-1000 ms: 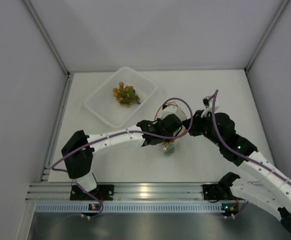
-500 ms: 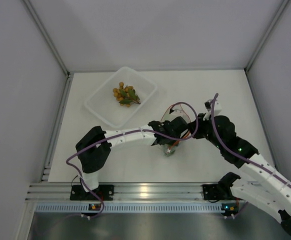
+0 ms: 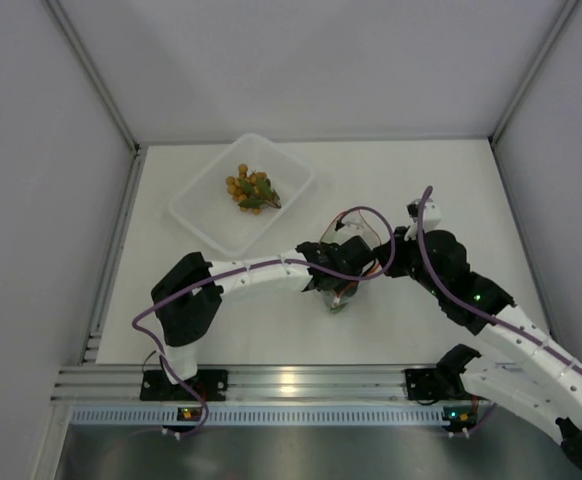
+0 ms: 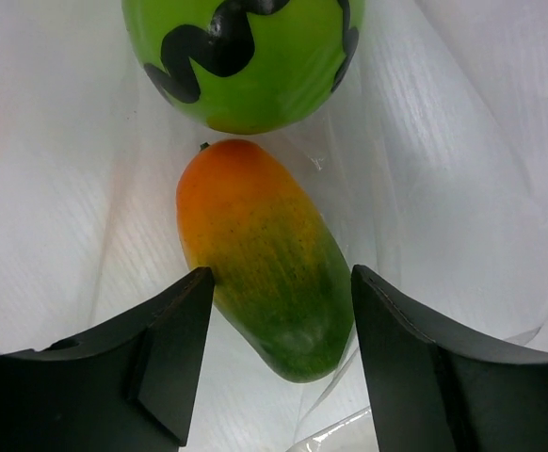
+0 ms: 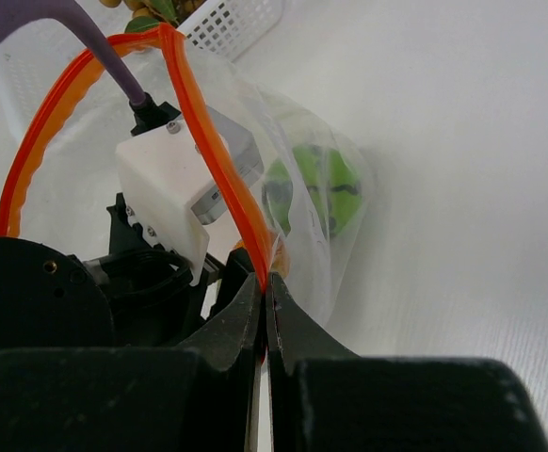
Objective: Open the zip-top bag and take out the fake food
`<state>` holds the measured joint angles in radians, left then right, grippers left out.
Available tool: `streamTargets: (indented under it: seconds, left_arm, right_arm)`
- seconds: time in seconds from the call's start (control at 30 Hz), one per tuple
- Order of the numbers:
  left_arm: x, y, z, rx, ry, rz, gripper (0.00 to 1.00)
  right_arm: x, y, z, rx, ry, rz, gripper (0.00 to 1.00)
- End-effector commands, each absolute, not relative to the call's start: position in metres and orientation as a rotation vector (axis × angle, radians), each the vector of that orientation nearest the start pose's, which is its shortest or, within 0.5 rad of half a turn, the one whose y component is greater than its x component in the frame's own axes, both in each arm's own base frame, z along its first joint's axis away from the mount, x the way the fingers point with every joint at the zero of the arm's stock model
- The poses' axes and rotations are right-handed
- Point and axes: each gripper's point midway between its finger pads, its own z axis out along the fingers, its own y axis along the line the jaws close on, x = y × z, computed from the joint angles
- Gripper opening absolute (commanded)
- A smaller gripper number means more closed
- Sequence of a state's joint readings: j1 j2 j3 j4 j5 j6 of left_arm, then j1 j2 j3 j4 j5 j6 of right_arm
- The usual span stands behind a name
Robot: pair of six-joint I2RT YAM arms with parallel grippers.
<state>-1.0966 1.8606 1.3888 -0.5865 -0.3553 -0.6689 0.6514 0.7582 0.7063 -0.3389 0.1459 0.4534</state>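
Left wrist: mango (image 4: 253,235) inside zip-top bag (image 4: 462,188), flanked by spread left tool (image 4: 279,282).

One zip-top bag (image 5: 345,259), one tray (image 3: 206,215), one mango (image 4: 260,254), one ball (image 4: 246,61), one cluster (image 3: 249,188)

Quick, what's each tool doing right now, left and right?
Left tool: open, inside the zip-top bag, straddling the mango.
Right tool: shut on the zip-top bag's red-orange zip strip.
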Motion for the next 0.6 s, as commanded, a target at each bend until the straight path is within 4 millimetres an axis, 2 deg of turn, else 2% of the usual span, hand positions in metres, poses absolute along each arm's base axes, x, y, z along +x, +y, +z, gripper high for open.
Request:
streamTargets:
  seconds: [0.0, 0.23, 0.4, 0.57]
  left_arm:
    - [0.218, -0.351, 0.056, 0.463, 2.583, -0.151, 0.67]
    - [0.210, -0.353, 0.031, 0.477, 2.652, -0.133, 0.77]
    - [0.214, -0.355, 0.029, 0.454, 2.646, -0.124, 0.82]
    - [0.213, -0.364, 0.020, 0.460, 2.657, -0.159, 0.83]
  right_arm:
    - [0.244, 0.172, 0.225, -0.107, 1.952, 0.575, 0.00]
    - [0.244, 0.174, 0.223, -0.114, 1.953, 0.581, 0.00]
    - [0.244, 0.173, 0.223, -0.114, 1.951, 0.579, 0.00]
    - [0.243, 0.174, 0.223, -0.117, 1.948, 0.585, 0.00]
